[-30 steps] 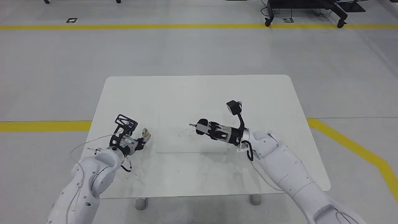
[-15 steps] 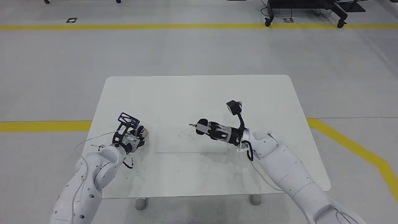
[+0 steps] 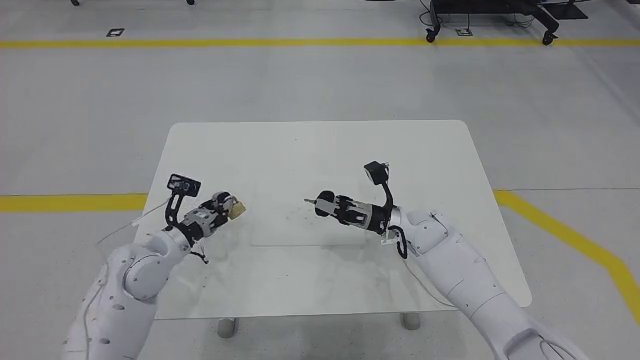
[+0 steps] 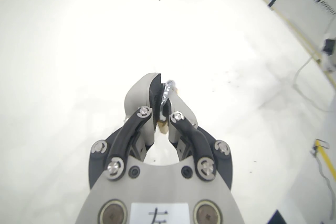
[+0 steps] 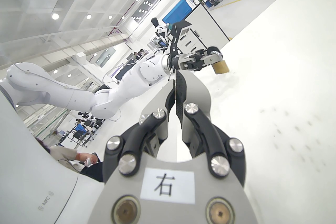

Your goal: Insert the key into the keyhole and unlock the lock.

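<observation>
Jaws, left: clamped on shackle [image 4: 166, 92] of lock [image 3: 233, 207], brass body over near-left bench [image 3: 400, 160], turned right, presumably to meet key [image 3: 311, 201]. Jaws, right: pinching that key, tip aimed left at lock, well apart, for straight insertion.

white table [image 3: 400, 150], rounded corners, faint dark scuff marks [image 5: 296, 128] on top

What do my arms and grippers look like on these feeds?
The left arm and right arm are glossy white rounded shells. The left gripper and right gripper match: grey metal bodies, black linkages, silver screws, black ribbed pads, a white label with one dark character each.
</observation>
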`<action>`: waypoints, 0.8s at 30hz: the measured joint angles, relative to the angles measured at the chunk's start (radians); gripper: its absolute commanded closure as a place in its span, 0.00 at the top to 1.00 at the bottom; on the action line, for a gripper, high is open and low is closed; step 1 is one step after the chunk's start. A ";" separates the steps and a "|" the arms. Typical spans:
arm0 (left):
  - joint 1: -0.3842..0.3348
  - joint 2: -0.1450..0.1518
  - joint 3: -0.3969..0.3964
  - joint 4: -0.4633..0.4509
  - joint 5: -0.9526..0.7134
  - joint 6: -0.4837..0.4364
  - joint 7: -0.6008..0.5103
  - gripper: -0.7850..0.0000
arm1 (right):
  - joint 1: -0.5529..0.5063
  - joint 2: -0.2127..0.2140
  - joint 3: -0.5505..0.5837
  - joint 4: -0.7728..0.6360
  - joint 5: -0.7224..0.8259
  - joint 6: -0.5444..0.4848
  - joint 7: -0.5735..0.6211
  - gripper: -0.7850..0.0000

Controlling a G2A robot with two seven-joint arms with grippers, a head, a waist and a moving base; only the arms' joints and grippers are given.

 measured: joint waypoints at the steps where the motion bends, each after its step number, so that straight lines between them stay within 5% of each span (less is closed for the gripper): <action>1: 0.000 0.000 -0.006 0.001 -0.066 -0.023 -0.017 0.00 | 0.000 0.000 0.000 0.000 0.000 0.000 0.000 0.00; 9: -0.018 0.003 -0.013 -0.016 -0.553 -0.037 -0.228 0.00 | 0.000 0.000 0.000 0.000 0.000 0.000 0.000 0.00; 16: -0.015 0.002 -0.006 -0.027 -0.560 -0.028 -0.242 0.00 | -0.003 0.000 0.001 -0.004 0.002 0.005 -0.005 0.00; 20: -0.048 -0.011 0.075 -0.006 -0.747 0.118 -0.343 0.00 | -0.010 -0.004 0.017 -0.012 -0.027 0.048 -0.102 0.00; 24: -0.169 -0.022 0.130 0.114 -1.085 0.372 -0.589 0.00 | -0.014 -0.010 0.025 -0.017 -0.090 0.074 -0.201 0.00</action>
